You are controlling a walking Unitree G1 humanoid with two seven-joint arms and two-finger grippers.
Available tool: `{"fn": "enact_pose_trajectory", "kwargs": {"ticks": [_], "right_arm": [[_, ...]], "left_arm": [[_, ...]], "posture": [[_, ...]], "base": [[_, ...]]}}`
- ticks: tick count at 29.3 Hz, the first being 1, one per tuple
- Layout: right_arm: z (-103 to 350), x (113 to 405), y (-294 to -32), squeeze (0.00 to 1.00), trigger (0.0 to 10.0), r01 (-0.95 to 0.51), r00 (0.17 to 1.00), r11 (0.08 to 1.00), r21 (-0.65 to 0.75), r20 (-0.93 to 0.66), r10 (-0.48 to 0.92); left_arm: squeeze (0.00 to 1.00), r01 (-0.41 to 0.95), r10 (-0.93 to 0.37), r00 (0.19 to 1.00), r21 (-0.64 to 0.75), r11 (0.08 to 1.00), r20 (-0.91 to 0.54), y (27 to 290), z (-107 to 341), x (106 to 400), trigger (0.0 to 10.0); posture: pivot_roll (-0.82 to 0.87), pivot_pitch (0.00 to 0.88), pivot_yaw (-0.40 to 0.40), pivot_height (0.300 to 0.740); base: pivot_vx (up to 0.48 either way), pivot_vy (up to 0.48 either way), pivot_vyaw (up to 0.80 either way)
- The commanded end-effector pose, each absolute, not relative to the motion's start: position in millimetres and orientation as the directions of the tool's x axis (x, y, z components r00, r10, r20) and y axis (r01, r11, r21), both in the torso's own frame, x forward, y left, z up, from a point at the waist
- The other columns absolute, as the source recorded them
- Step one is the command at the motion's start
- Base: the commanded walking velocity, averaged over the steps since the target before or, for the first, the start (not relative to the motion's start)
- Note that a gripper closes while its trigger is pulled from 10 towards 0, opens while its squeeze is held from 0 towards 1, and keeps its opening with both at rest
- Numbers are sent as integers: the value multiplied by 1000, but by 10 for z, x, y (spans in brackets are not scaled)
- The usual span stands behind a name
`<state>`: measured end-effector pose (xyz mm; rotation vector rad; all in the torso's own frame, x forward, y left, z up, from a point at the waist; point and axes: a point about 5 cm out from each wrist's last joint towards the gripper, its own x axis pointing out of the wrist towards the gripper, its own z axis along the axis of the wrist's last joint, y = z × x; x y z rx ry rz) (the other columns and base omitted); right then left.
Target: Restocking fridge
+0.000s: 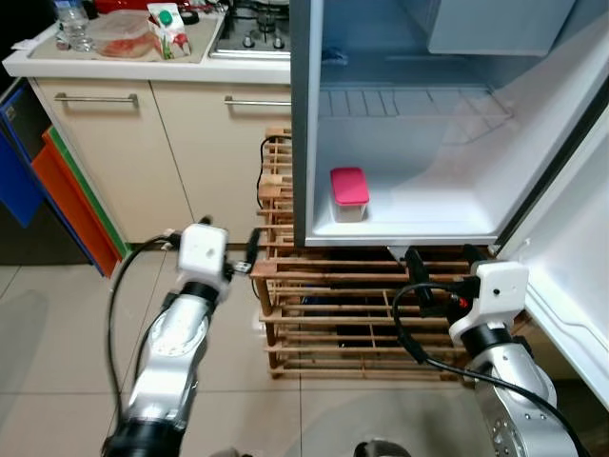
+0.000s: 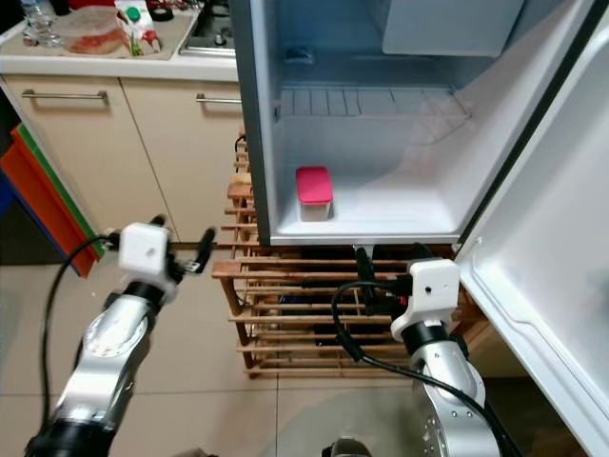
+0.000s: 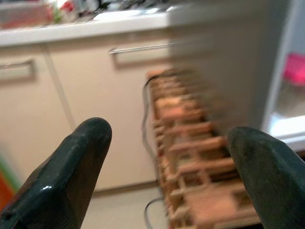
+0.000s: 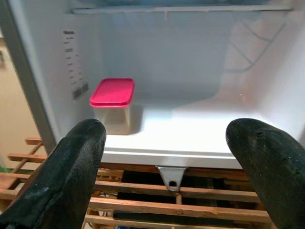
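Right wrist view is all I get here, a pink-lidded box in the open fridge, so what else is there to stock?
Observer: Nothing is held; the right hand is open, facing the pink-lidded box.
Operator: Where are the supplies?
Observer: On the counter to the left: a carton, a bottle and a clear container of red food.
Operator: And the left hand?
Observer: The left hand is open, facing the wooden rack under the fridge.
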<state>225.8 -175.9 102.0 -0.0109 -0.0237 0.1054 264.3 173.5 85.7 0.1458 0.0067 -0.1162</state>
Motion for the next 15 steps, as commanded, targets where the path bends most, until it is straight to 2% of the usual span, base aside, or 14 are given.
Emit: {"fn": "enact_pose_trajectory", "kwargs": {"ticks": [1,5,15], "right_arm": [[995,2247,-1805,0,10000,-74,997,997,-11,27,75],[894,2262,-1847,0,10000,-13,1000,1000,15,1,13],[885,2419,-1843,0,10000,25,1000,999,25,18,-26]], "left_arm": [[0,96,-96,995,145,985,-9,1758,898,2617,10000],[0,55,-55,998,117,992,0,1665,921,2655,10000],[0,126,-125,992,134,983,-15,1569,992,2839,10000]], "posture": [[-82,0,0,740],[-75,0,0,740],[-64,0,3,740]], "base": [[0,0,0],[0,0,0],[0,0,0]]}}
